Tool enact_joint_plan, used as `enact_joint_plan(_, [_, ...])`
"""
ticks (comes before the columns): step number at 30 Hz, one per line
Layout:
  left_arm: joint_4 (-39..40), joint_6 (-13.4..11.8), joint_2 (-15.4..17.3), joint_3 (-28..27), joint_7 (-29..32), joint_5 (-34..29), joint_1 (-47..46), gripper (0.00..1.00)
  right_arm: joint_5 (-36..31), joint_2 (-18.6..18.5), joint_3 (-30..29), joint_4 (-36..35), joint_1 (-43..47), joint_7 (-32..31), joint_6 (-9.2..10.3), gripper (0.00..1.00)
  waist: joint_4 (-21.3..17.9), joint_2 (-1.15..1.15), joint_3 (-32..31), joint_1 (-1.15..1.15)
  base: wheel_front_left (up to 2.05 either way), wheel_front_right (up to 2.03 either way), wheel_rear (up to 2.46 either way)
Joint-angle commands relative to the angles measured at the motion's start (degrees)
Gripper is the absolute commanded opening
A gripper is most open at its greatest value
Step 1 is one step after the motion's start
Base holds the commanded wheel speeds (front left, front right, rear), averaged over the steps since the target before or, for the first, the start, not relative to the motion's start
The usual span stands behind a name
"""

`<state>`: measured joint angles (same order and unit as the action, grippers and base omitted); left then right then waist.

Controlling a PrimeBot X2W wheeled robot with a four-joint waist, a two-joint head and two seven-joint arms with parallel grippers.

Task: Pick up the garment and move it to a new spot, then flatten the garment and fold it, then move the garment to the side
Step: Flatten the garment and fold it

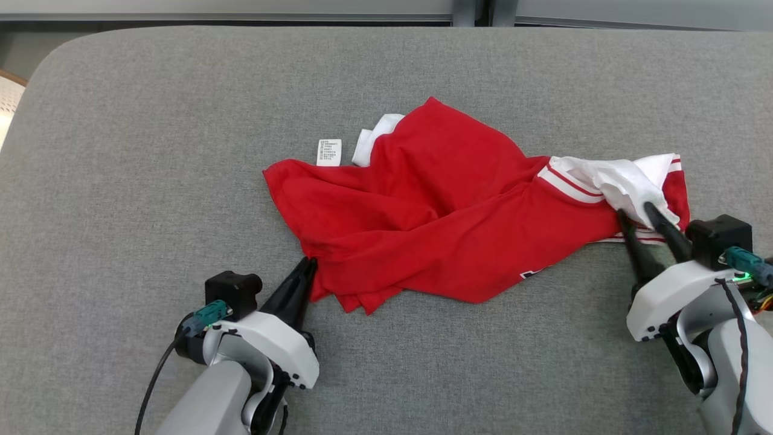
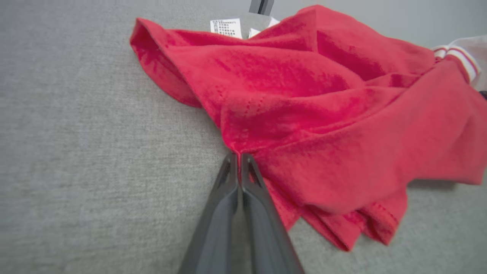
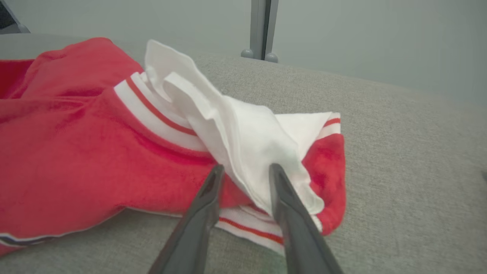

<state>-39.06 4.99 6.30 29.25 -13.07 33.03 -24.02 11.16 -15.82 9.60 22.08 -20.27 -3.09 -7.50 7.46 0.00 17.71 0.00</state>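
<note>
Here the garment [image 1: 435, 205] lies crumpled at the middle of the grey cushion [image 1: 151, 151]. Soft, light, limp cloth: take hold at hems or corners. The left gripper [image 1: 309, 264] is clamped on the near red edge. The right gripper [image 1: 635, 211] stands part open, straddling the white fold; it appears to touch, but no grip is confirmed.

Head view: from above, facing forward and down over the grey table [image 1: 121, 181]. Wrist views: low and close, facing opposite ends of the red garment [image 1: 435, 205], which all three share.
</note>
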Motion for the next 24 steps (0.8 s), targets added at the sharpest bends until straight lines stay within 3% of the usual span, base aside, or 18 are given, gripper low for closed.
enact_joint_plan(1, [-0.4, -0.4, 1.0, -0.6, -0.3, -0.2, -0.5, 0.00, 0.9, 0.2, 0.0, 0.7, -1.0, 1.0, 0.03, 0.00, -0.1, 0.00, 0.0, 0.00, 0.00, 0.00, 0.00])
enact_joint_plan(10, [12.6, -3.6, 5.0, -6.3, -2.1, -2.2, 0.8, 0.00, 2.0, -0.1, -3.2, -4.1, -1.1, 7.8, 0.03, 0.00, -1.3, 0.00, -2.7, 0.00, 0.00, 0.00, 0.00])
enact_joint_plan(16, [26.6, -6.3, 8.8, -9.7, -2.0, -4.0, 1.4, 0.00, 1.7, -0.3, -6.5, -15.0, 0.4, 7.1, 0.03, 0.00, -3.0, 0.00, -5.9, 0.00, 0.00, 0.00, 0.00])
enact_joint_plan(24, [43.7, -10.1, 12.5, -12.4, 2.4, -5.3, -0.8, 0.00, 0.5, -1.3, -10.6, -31.5, 1.1, 2.3, 0.03, 0.00, -4.5, 0.00, -8.8, 0.00, 0.00, 0.00, 0.00])
